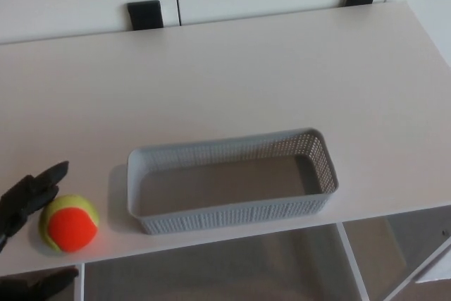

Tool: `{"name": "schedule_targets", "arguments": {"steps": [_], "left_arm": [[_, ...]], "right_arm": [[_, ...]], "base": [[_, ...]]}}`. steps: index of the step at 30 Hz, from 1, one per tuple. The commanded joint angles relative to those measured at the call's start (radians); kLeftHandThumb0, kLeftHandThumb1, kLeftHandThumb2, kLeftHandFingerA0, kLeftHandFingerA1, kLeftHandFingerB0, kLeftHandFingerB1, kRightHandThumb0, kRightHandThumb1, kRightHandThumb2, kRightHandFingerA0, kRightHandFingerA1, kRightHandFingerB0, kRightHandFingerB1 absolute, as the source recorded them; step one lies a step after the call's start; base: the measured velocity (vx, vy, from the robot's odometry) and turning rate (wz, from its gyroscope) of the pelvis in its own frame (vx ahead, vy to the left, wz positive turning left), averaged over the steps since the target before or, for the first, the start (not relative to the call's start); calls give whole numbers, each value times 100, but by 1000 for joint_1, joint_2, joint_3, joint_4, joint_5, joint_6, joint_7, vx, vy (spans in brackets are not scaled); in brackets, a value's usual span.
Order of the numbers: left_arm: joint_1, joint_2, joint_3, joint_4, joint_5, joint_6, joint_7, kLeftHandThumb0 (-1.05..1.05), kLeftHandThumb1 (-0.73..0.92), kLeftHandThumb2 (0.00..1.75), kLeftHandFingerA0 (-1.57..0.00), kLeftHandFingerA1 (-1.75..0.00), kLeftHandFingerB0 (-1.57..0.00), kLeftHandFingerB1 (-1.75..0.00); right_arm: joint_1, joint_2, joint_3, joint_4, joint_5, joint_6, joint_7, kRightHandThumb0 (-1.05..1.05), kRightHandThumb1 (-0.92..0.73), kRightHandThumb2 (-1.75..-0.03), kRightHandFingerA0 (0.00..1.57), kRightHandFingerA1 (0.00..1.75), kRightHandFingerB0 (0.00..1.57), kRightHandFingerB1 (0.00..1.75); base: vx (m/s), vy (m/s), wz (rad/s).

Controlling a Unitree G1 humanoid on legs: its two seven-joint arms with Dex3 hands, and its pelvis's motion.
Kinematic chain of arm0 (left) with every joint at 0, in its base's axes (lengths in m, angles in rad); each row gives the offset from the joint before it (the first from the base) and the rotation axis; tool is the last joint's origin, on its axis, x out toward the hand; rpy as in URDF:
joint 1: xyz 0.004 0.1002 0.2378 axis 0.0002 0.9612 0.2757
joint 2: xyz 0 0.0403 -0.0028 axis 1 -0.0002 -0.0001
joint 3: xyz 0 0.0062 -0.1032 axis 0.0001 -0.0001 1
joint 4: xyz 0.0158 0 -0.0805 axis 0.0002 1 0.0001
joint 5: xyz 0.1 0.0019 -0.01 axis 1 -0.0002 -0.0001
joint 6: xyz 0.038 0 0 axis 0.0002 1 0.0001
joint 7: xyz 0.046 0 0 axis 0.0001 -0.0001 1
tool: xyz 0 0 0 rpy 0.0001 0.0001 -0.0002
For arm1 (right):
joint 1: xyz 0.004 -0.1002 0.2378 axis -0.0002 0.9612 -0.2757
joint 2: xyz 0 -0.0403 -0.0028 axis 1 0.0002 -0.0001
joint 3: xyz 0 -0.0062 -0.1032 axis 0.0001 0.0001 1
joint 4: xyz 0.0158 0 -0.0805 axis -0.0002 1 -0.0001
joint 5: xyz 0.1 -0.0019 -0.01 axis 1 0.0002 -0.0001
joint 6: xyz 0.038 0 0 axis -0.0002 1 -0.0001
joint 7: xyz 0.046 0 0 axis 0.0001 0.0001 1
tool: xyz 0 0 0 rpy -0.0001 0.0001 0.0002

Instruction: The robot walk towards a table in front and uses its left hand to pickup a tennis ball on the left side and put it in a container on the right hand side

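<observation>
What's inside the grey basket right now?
Nothing visible: the basket's floor shows bare. Its near wall hides a thin strip of floor along that side. The tennis ball sits outside on the table, by the left hand.

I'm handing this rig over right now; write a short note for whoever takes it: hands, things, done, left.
Left hand: open, fingers either side of the orange and yellow-green tennis ball, not closed on it.
Right hand: not in view.
Ball rests on the white table near its front left edge; the empty grey perforated plastic basket stands to its right.
Done: hand at the ball. Left: grasp, lift, carry, drop into basket.
</observation>
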Motion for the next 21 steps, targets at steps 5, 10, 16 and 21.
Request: {"name": "schedule_targets", "arguments": {"steps": [5, 10, 16, 21], "left_arm": [[-26, -87, -2, 27, 104, -49, 150, -33, 20, 82, -3, -49, 0, -48], [-61, -152, 14, 32, 147, -13, 244, -58, 47, 55, -23, -39, -17, -28], [-109, -180, 15, 74, 201, 12, 313, -61, 42, 67, -20, -44, -14, -35], [-192, -194, -15, 155, 285, 47, 394, -64, 41, 67, -21, -45, -13, -35]], "right_arm": [[-5, -7, -11, -4, 17, 23, 9, -68, -58, -58, 67, 67, 46, 46], [-8, -7, -9, -11, 14, 26, 4, -69, -58, -57, 67, 66, 47, 47], [-11, -8, -9, -16, 14, 28, 8, -66, -58, -57, 67, 65, 47, 46], [-11, 2, -7, -30, 15, 30, 6, -67, -59, -57, 68, 67, 46, 47]], "base": [[0, 0, 0], [0, 0, 0], [0, 0, 0], [0, 0, 0]]}}
